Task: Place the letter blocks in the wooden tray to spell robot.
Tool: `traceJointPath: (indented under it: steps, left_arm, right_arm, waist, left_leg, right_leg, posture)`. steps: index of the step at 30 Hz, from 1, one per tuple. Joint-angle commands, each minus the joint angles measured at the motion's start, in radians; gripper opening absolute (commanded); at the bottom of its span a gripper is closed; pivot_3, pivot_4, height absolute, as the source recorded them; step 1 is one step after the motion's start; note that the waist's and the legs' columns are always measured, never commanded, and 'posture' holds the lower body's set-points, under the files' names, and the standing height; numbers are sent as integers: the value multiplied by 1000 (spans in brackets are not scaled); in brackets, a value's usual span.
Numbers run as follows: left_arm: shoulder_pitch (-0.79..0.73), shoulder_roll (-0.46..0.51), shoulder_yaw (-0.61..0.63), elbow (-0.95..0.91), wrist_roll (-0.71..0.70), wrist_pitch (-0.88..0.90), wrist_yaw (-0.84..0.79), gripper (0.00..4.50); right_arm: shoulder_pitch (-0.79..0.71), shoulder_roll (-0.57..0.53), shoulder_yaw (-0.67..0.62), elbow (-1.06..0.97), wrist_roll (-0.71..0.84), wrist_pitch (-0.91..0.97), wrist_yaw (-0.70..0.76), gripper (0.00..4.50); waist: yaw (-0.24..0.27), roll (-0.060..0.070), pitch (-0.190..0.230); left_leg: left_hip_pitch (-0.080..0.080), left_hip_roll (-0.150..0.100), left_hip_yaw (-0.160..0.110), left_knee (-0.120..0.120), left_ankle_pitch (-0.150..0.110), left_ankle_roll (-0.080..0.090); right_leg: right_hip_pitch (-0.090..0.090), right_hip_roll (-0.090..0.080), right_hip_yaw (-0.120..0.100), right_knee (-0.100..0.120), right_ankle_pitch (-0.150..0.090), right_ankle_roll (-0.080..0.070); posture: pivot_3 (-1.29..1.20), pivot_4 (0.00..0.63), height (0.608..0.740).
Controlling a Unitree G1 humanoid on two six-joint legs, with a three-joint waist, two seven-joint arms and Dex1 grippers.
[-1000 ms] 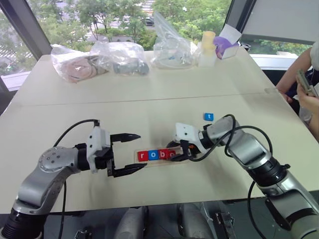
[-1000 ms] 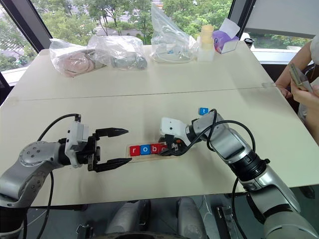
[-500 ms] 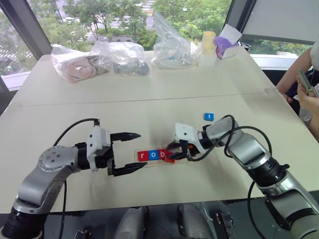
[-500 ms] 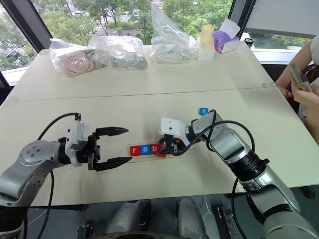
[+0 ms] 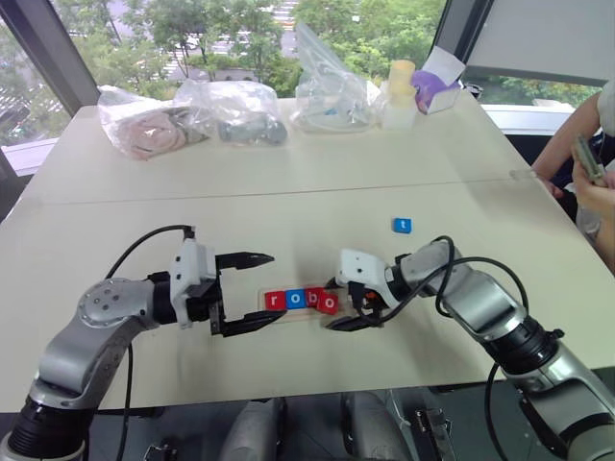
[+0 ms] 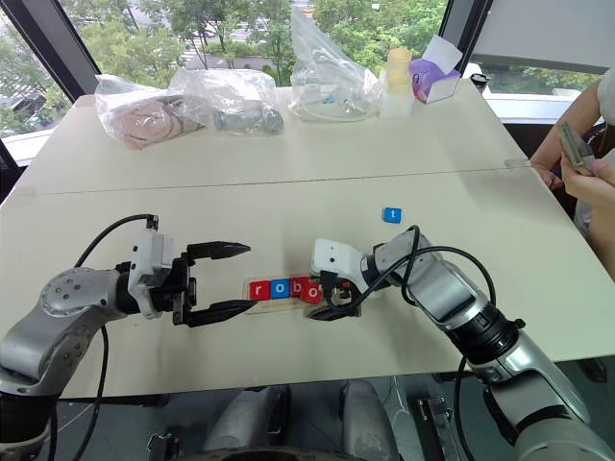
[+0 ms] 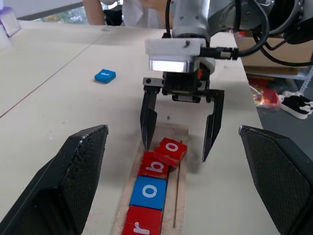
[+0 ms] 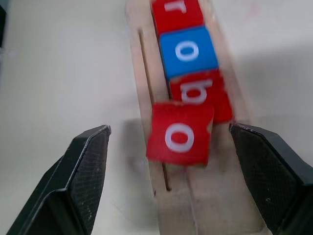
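1. four letter blocks sit in the wooden tray (image 5: pixel 357 309): a red r (image 7: pixel 143 226), a blue o (image 7: pixel 149 192), a red b (image 7: pixel 156 165) and a second red o (image 8: pixel 180 132).
2. that last red o lies crooked, one edge riding up on the b and a corner over the tray's rim, so it is not seated flat.
3. one blue t block (image 5: pixel 403 225) lies alone on the table (image 5: pixel 288 202), well apart from the tray on its far side.
4. the right gripper (image 7: pixel 180 138) hangs just over the tilted o with its two fingers spread wide to either side, touching nothing that can be seen.
5. the left gripper (image 5: pixel 252 291) waits beside the tray's r end, jaws wide apart and empty.
6. the blocks look like small, stiff, light tiles with smooth painted faces; judged from that, they slide and tip easily, and a nudge to one may shove its neighbours.
7. the best hold seems to be across two opposite side edges, fingertips low against the sides, not on the slick top.
8. the crooked o probably needs a gentle press or push along the tray to drop flat before the t goes in.
9. the tray itself is light, so it may shift if pushed.
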Motion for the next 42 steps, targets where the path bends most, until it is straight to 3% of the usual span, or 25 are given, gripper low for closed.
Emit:
traceJointPath:
  steps: [1, 7, 10, 14, 29, 42]
  left_arm:
    - [15, 25, 28, -28, -18, -10, -27, 4500]
    - [25, 28, 32, -25, -11, -18, -31, 4500]
    - [24, 23, 28, -22, -7, -23, -30, 4500]
    - [22, 18, 23, -17, -4, -27, -28, 4500]
    - [24, 11, 19, -10, -2, -33, -27, 4500]
    - [26, 5, 19, -14, 3, -33, -17, 4500]
  right_arm:
    - [1, 3, -4, -18, -10, -11, -22, 4010]
    - [-17, 11, -23, -9, 0, -4, -42, 4010]
    - [-22, 8, -28, -14, 7, 3, -44, 3159]
    - [-22, 6, -30, -24, 13, 12, -48, 1143]
    - [-74, -33, -91, -67, 72, 84, -31, 1150]
    - [-94, -42, -7, 24, -3, -18, 24, 1150]
  waist:
    - [-1, 0, 0]
    - [0, 0, 0]
    - [0, 0, 0]
    - [0, 0, 0]
    - [1, 0, 0]
    - [0, 0, 0]
  left_leg:
    - [0, 0, 0, 0, 0, 0]
    - [0, 0, 0, 0, 0, 0]
    - [0, 0, 0, 0, 0, 0]
    - [0, 0, 0, 0, 0, 0]
    - [0, 0, 0, 0, 0, 0]
    - [0, 0, 0, 0, 0, 0]
  right_leg:
    - [0, 0, 0, 0, 0, 0]
    - [0, 0, 0, 0, 0, 0]
    - [0, 0, 0, 0, 0, 0]
    - [0, 0, 0, 0, 0, 0]
    - [0, 0, 0, 0, 0, 0]
    - [0, 0, 0, 0, 0, 0]
  posture:
    - [0, 150, 740]
    - [0, 150, 740]
    - [0, 150, 740]
    - [0, 150, 740]
    - [0, 150, 740]
    - [0, 150, 740]
